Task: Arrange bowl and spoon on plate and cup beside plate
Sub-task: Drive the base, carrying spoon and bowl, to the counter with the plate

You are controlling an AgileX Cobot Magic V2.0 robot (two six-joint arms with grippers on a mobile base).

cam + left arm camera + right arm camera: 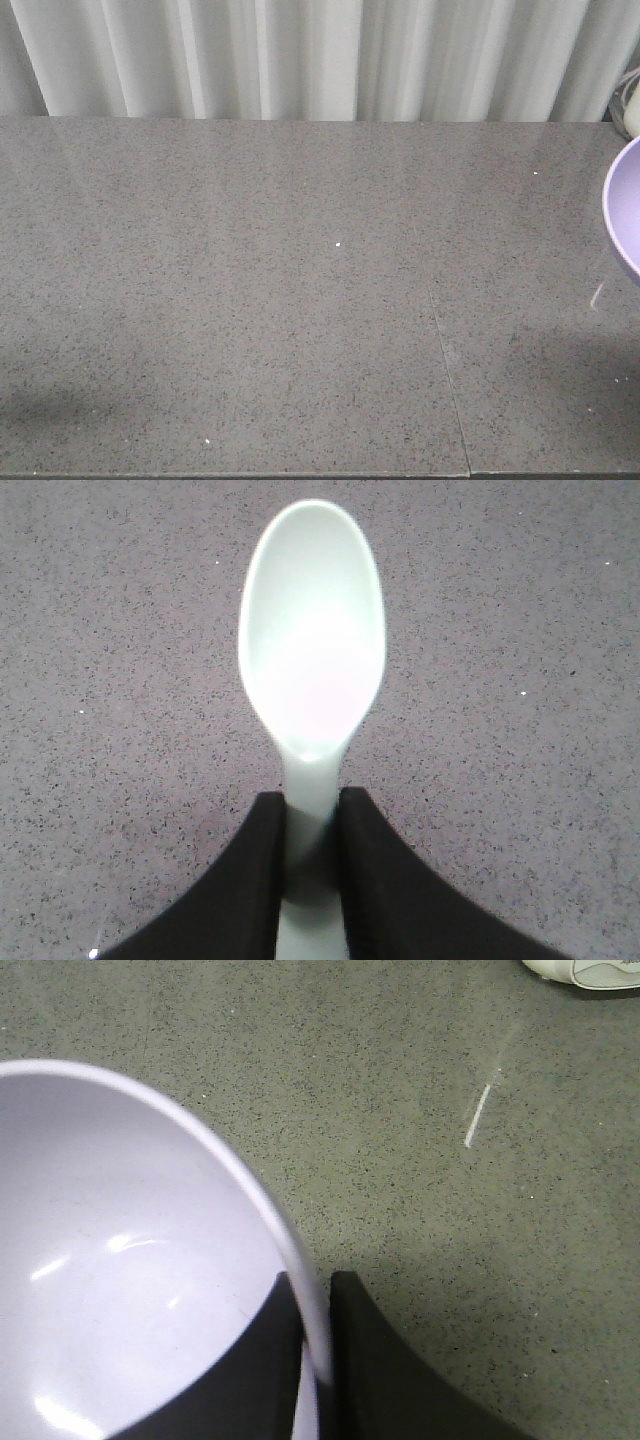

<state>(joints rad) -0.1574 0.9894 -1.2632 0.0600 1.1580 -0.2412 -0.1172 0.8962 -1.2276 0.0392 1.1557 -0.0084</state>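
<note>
- Table (250, 300): grey stone-look top with fine dark and pale speckles and a faint sheen. It fills the front view from the near edge to the back edge.
- Seam (445, 370): a thin dark joint in the table, running from the near edge back toward the middle, slightly tilted. It serves as the reference for the places below.
- Curtain (300, 60): pale grey-white, in vertical folds, hanging behind the table's far edge, beyond the seam.
- White speck (338, 243): on the table, left of the seam and farther back.
- Bowl (625, 210): lavender, well right of the seam and cut off by the picture's right edge. Whether it rests on the table cannot be told.
- Right gripper (318, 1290): black, clamped on the bowl's rim, with one finger (250, 1360) inside the wall and the other outside it.
- Pale streak (480, 1115): a short slanted mark on the table beyond the bowl, right of the seam.
- White object (585, 970): at the top edge of the right wrist view, too cropped to identify.
- Spoon (312, 650): mint-green, hollow side facing the left wrist camera, speckled table behind it. Its place relative to the seam cannot be told.
- Left gripper (312, 810): black, both fingers pressed against the spoon's handle just below its neck.
</note>
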